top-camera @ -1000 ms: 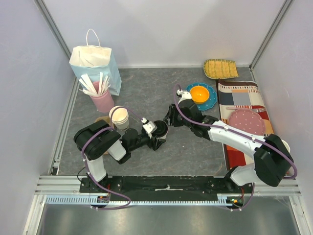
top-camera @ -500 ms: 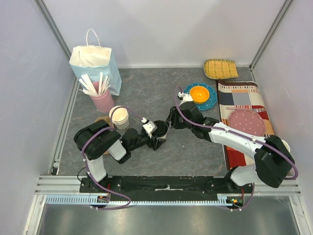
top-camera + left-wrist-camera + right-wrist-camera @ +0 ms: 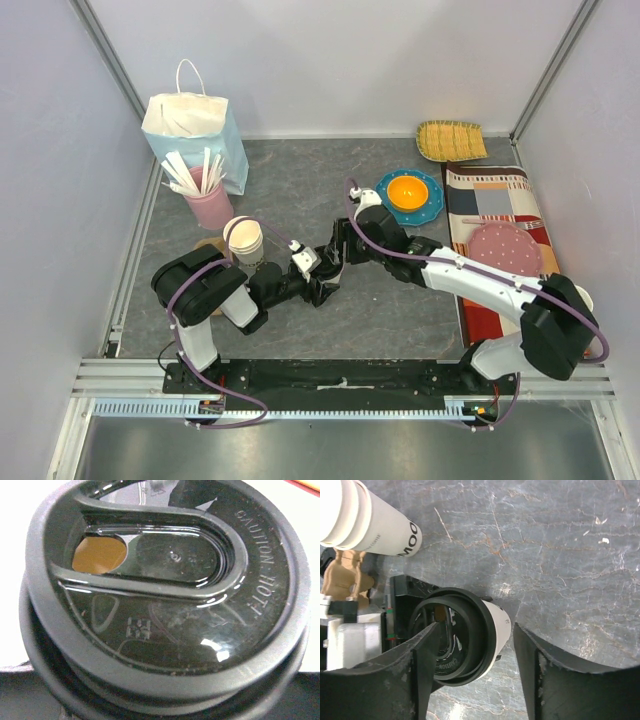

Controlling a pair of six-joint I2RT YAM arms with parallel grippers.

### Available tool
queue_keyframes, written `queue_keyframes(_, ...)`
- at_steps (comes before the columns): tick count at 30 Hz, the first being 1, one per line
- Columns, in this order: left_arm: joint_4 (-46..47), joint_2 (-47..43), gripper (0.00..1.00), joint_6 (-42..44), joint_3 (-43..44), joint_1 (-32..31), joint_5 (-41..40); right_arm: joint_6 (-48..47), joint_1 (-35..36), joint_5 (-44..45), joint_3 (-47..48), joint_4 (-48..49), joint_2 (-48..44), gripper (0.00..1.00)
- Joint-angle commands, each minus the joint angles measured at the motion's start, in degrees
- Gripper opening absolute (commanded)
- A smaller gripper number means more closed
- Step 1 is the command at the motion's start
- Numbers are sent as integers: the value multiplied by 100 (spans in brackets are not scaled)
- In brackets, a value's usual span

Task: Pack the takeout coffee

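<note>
The takeout coffee point(image 3: 496, 626) is a white paper cup with a black lid point(image 3: 165, 595), standing upright on the table. My left gripper point(image 3: 322, 282) is shut on it. Its fingertips point(image 3: 490, 599) press the cup's sides below the lid, and the lid fills the left wrist view. My right gripper point(image 3: 475, 630) is open and straddles the cup. One finger point(image 3: 420, 655) lies over the lid and the other point(image 3: 535, 650) stands clear of the cup wall. In the top view my right gripper point(image 3: 338, 254) meets the left one at mid-table and mostly hides the cup.
Stacked lidless cups point(image 3: 244, 240) stand left of the grippers and also show in the right wrist view point(image 3: 370, 522). A pink cup of white sticks point(image 3: 208, 200) and a paper bag point(image 3: 195, 125) are at back left. An orange bowl point(image 3: 408, 190) and a placemat point(image 3: 480, 200) lie at right.
My right gripper has moved only slightly toward the left gripper and straddles the held cup. The left arm has stayed in place.
</note>
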Motion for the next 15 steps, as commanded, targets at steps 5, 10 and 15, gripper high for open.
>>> queue_keyframes(5,1837,149,70,57,42,52,-13,86,-10,169,-27,-51,204,45)
queue_keyframes(10,1828,184,70,40,60,60,-39,323,-1,-191,-238,133,186,39)
queue_keyframes(15,1828,193,69,49,60,60,-118,447,8,131,-213,-303,29,35)
